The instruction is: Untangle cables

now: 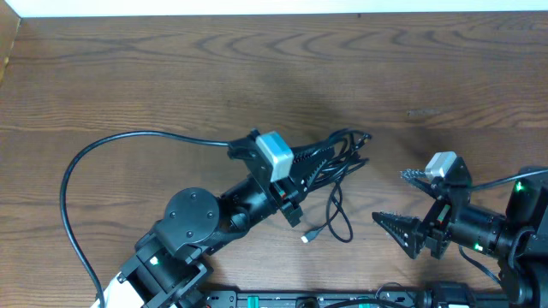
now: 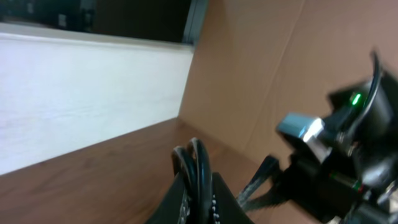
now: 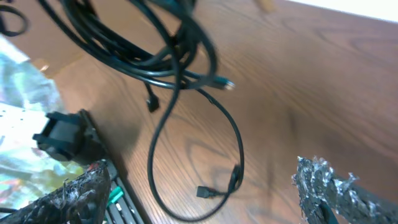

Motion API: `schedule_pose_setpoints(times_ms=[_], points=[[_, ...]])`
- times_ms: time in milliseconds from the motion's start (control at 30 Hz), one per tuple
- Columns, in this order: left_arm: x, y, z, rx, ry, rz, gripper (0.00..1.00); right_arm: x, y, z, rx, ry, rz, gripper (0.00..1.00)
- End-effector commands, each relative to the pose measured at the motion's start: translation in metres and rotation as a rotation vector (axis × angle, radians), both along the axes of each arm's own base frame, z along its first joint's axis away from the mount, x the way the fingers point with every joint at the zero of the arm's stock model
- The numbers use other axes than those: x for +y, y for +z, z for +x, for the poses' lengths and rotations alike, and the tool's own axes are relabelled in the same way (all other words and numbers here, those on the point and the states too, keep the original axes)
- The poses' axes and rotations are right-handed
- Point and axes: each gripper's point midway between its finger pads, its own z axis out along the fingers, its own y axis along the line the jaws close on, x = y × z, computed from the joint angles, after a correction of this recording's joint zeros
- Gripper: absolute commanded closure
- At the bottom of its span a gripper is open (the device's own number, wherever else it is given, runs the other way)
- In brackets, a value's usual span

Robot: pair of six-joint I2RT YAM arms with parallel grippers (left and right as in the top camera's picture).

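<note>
Nearest my right wrist, my right claw [image 1: 387, 197] stands spread wide, its grey crinkled fingertips [image 3: 323, 186] short of a loose strand's small plug [image 3: 205, 191]. I judge it is ready to take that free end. Beyond, the thin black cables [image 1: 338, 154] form a looped bundle pinched in my left claw [image 1: 300, 175], held so that strands can drop free. The bundle's long axis runs from that claw toward the far right of the brown wooden table [image 1: 171, 68]. One strand trails back toward the near edge.
</note>
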Motion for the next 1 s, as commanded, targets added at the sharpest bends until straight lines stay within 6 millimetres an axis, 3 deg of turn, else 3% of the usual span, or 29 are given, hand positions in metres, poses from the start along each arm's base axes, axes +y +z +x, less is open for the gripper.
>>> schedule_pose_setpoints(times_ms=[0,200,467,700,967], points=[[0.009,0.031,-0.007,0.101,-0.028,-0.187,0.93,0.013,0.018,-0.011,-0.056,0.108,0.078,0.09],[0.009,0.055,-0.017,0.142,-0.107,-0.323,0.92,0.020,0.039,-0.010,-0.142,0.169,0.137,0.09],[0.000,0.061,-0.041,0.132,-0.254,-0.318,0.93,0.020,0.064,0.002,-0.228,0.155,0.173,0.06],[-0.001,0.075,-0.060,0.092,-0.364,-0.346,0.93,0.027,0.083,-0.010,-0.322,0.270,0.219,0.04],[-0.002,0.076,-0.065,0.093,-0.396,-0.349,0.93,0.027,0.098,-0.007,-0.434,0.285,0.202,0.01]])
